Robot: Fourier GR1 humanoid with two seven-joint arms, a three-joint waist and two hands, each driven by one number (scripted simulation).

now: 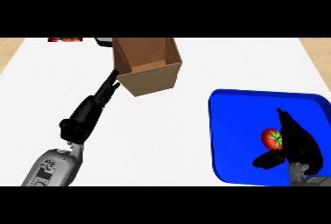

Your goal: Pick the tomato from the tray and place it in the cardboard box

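Red tomato (271,138) in blue tray (239,127), cardboard box (147,65) apart.

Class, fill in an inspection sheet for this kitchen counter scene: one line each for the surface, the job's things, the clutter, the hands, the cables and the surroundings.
Surface: white counter, bare in the middle.
Job's things: red tomato with green stalk lies on the blue tray at right; open cardboard box stands at upper left, nothing seen inside.
Clutter: a red item and a dark item at the far edge, cut off, not identifiable.
Hands: left hand stretched out, fingers straight, reaching the box's near left corner; right hand over the tray, thumb and fingers on either side of the tomato, contact unclear.
Cables: nothing seen.
Surroundings: wooden floor at the corners.
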